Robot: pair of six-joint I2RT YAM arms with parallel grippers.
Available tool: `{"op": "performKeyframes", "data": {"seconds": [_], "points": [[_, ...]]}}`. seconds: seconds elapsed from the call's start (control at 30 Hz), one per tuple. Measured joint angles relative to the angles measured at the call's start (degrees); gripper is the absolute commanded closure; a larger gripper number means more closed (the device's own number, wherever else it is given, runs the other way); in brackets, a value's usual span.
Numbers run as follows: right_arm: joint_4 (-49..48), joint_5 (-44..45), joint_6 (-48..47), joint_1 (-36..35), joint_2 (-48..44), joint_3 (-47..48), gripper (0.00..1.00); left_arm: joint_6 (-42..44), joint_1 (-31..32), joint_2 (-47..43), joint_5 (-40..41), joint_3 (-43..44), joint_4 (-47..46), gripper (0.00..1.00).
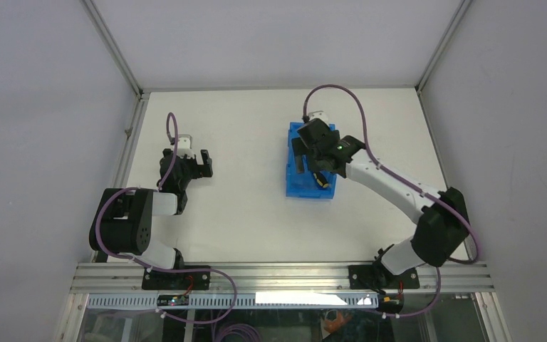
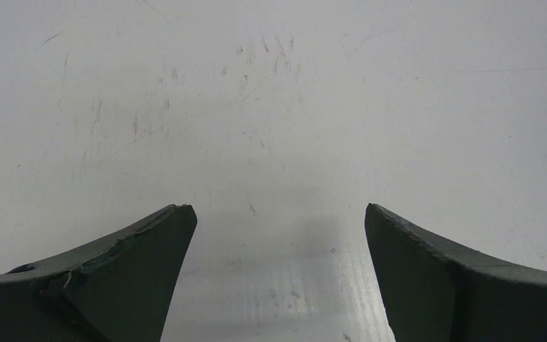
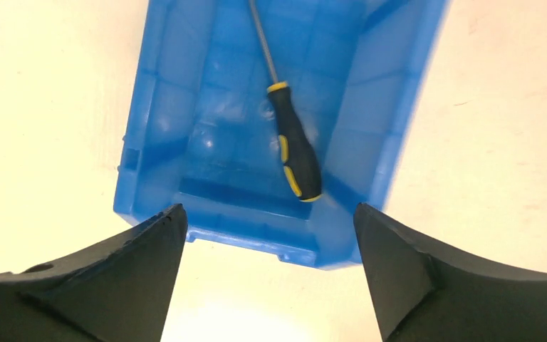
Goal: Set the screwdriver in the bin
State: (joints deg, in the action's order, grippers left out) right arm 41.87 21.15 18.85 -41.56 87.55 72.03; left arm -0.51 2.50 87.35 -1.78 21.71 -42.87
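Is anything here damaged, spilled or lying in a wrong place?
Nothing is spilled. The screwdriver lies flat inside the bin. Each of the left jaws has a rough, chipped-looking edge.

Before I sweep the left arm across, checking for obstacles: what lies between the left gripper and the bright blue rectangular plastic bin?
Nothing: the top view shows only bare white table between the left gripper and that bin.

**Jaws wide over the table**

My gripper [image 2: 277,207] stands spread wide, its two dark fingers [image 2: 124,274] rising from the lower corners. Between my jaws lies the white table [image 2: 427,107], with a faint shadow on it. Beyond my tips, fine scratches [image 2: 263,60] mark its surface.
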Motion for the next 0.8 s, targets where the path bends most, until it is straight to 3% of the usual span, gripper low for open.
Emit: {"op": "performKeyframes", "data": {"seconds": [0.2, 0.37, 0.43, 0.57, 0.8], "points": [[-0.46, 4.96, -3.06, 4.00, -11.39, -1.60, 0.01, 0.02, 0.00, 0.00, 0.00, 0.00, 0.00, 0.01], [-2.27, 4.04, -5.27, 19.15, -18.16, -6.67, 0.01, 0.00, 0.00, 0.00, 0.00, 0.00, 0.00, 0.01], [-2.10, 3.93, -5.66, 26.18, -19.23, -8.50, 0.01, 0.00, 0.00, 0.00, 0.00, 0.00, 0.00, 0.01], [-2.60, 2.62, -5.77, 33.42, -19.32, -10.88, 0.01, 0.00, 0.00, 0.00, 0.00, 0.00, 0.00, 0.01], [-3.43, -0.63, -5.46, 38.05, -19.02, -13.27, 0.01, 0.00, 0.00, 0.00, 0.00, 0.00, 0.00, 0.01]]}}
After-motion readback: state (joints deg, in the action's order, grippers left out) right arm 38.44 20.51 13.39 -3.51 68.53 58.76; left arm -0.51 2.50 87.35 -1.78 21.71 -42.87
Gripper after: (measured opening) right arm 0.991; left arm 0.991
